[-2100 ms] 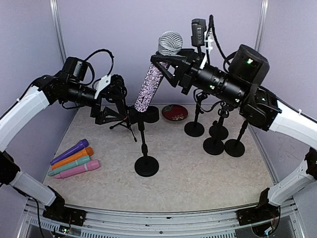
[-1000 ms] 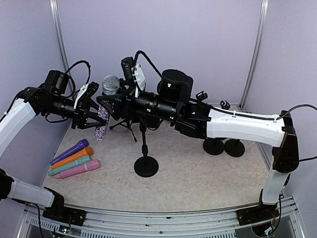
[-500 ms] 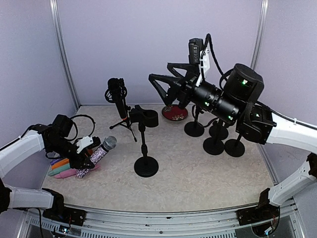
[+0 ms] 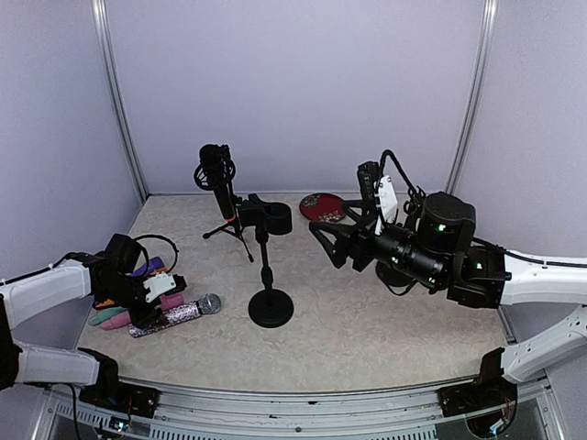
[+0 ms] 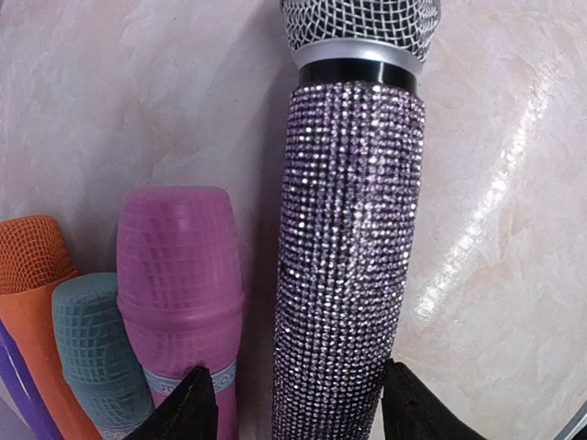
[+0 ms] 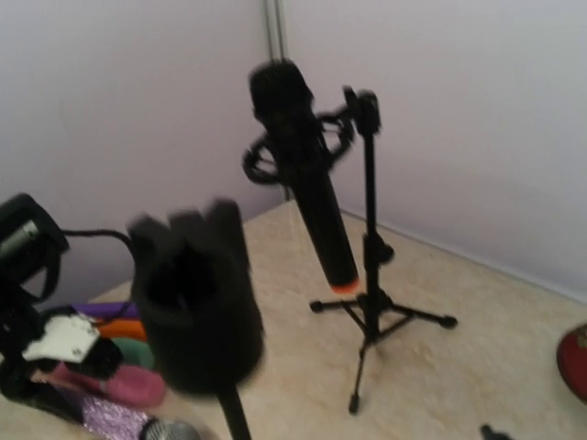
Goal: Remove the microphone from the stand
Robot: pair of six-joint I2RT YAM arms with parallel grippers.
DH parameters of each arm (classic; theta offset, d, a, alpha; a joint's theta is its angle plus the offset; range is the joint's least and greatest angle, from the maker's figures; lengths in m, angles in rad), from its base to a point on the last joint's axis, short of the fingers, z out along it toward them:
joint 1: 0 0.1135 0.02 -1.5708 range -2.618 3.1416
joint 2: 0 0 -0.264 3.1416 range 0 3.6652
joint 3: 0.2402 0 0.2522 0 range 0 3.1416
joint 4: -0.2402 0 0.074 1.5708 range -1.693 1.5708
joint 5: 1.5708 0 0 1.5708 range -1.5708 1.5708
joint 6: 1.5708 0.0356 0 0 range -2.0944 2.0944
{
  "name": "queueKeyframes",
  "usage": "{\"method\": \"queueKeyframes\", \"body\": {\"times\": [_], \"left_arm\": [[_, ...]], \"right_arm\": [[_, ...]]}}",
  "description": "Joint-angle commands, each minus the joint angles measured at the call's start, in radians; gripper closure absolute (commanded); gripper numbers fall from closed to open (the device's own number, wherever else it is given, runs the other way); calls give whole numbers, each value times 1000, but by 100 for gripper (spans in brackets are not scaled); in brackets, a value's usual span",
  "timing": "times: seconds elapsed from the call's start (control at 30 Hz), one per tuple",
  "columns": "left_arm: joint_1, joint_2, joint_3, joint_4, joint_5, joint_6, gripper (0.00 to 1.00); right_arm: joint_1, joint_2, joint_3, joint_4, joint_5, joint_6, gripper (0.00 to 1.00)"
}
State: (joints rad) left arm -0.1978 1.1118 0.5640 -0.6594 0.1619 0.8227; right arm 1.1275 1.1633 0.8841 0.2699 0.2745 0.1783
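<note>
The sparkly purple microphone [image 4: 179, 313] lies flat on the table, its silver mesh head pointing right, next to a row of coloured microphones. My left gripper [image 4: 154, 299] straddles its handle [image 5: 353, 229]. The left gripper [image 5: 298, 411] is open: one fingertip [image 5: 188, 411] stands clear of the handle and the other [image 5: 413, 412] is right at its edge. The black stand [image 4: 267, 270] rises from its round base in the middle of the table, and its clip [image 4: 271, 217] is empty. That clip [image 6: 193, 302] looks blurred in the right wrist view. My right gripper [image 4: 323, 246] hovers open to the right of the stand, holding nothing.
A pink microphone [image 5: 179, 266], a teal one [image 5: 92, 357] and an orange one [image 5: 32, 266] lie beside the sparkly one. A black microphone [image 4: 218, 183] sits on a tripod stand at the back. A red bowl [image 4: 321, 206] rests near the rear wall.
My left gripper has lowered the sparkly microphone onto the table beside the coloured ones and spread its jaws. The right arm has dropped lower, toward the middle right.
</note>
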Motion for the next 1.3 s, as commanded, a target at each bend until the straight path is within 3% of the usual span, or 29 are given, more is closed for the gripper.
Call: {"method": "queueKeyframes", "body": {"times": [0.0, 0.17, 0.33, 0.6, 0.7, 0.83, 1.1, 1.27], "left_arm": [[-9, 16, -21, 66, -38, -32, 39], [-32, -4, -27, 55, -59, -40, 39], [-90, -23, 40, -19, 9, -79, 38], [-95, -34, 255, -205, 232, -111, 12], [-79, -28, 312, -258, 292, -105, 9], [-58, -24, 355, -307, 317, -82, 2], [-47, -30, 376, -309, 351, -83, 1], [-12, -44, 377, -312, 329, -55, 1]], "right_arm": [[-6, -39, -119, 50, 49, 38, 15], [9, 1, -203, 143, 41, 17, 17], [32, 153, -213, 229, 12, -22, 15], [31, 458, -76, 387, -16, -86, 12], [31, 566, 9, 392, -3, -94, 13], [21, 677, 113, 346, 58, -71, 20], [14, 788, 158, 405, 85, -97, 26], [13, 814, 158, 462, 107, -102, 45]]}}
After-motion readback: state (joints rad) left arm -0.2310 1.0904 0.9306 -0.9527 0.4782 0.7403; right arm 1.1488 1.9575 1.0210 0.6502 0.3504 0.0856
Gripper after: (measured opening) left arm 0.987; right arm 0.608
